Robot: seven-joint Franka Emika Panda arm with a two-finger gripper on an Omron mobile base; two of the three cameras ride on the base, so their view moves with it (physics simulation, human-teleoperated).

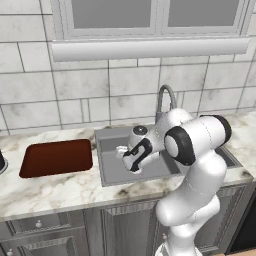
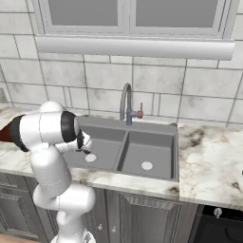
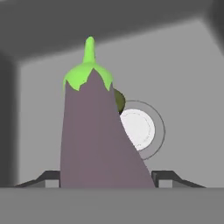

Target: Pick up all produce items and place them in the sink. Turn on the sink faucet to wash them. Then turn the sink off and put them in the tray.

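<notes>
From where I stand, the tray (image 1: 56, 157) sits left of the sink (image 1: 111, 167). The gripper (image 1: 127, 161) hangs over the left basin, jaws closed on the eggplant (image 3: 96, 135), its long axis running straight away, green cap farthest.

Along the back edge of my marble counter (image 1: 55, 192) the wall (image 1: 30, 85) is laid with pale grey-veined tiles. High on that wall I see a window (image 2: 128, 14) in a light frame, with a long white sill (image 2: 135, 47) under it. Below the counter's front edge run grey cabinet doors (image 2: 142, 220) with small round knobs. At the counter's left edge a dark rounded object (image 1: 1, 162) shows, cut off by the picture's border.
</notes>
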